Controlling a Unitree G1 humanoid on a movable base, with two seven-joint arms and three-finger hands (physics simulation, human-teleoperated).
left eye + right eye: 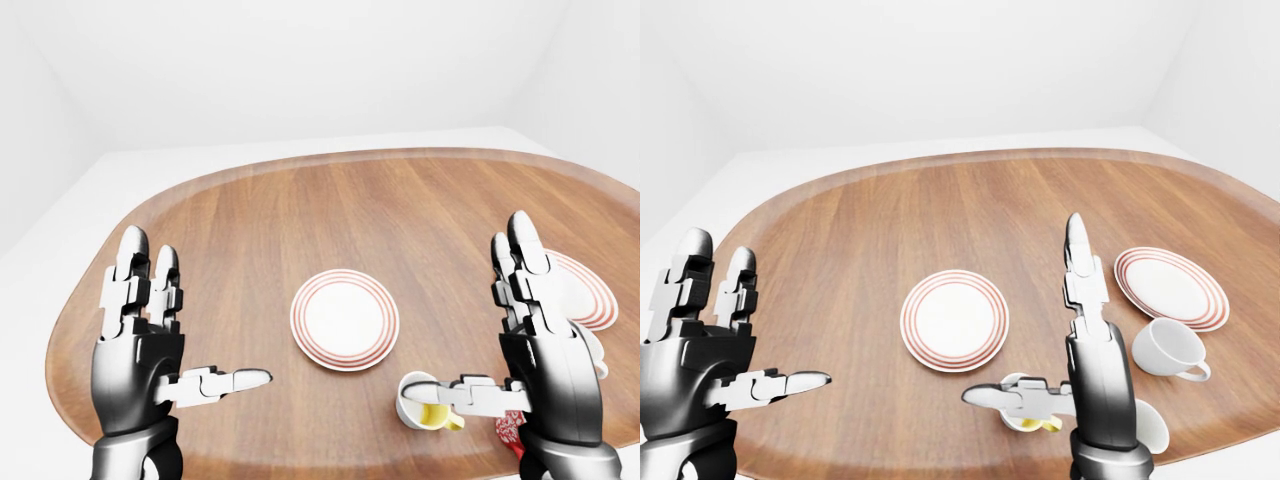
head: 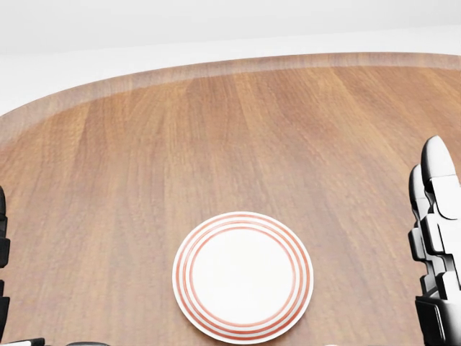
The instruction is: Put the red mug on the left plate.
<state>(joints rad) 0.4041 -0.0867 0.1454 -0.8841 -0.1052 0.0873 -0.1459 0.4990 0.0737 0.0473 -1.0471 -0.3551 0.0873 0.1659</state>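
The left plate [image 1: 344, 318], white with red rings, lies on the wooden table [image 1: 300, 210] between my two hands; it also shows low in the head view [image 2: 243, 274]. Only a red patterned bit of the red mug [image 1: 509, 432] shows, at the table's near edge behind my right wrist. My right hand [image 1: 465, 305] stands upright and open in front of it, thumb pointing left and holding nothing. Left of the plate, my left hand [image 1: 198, 312] is raised, open and holding nothing.
A second ringed plate [image 1: 1171, 287] lies at the right. A white mug [image 1: 1168, 350] rests below it. A white mug with a yellow inside [image 1: 425, 403] sits under my right thumb. A white wall rises beyond the table's curved rim.
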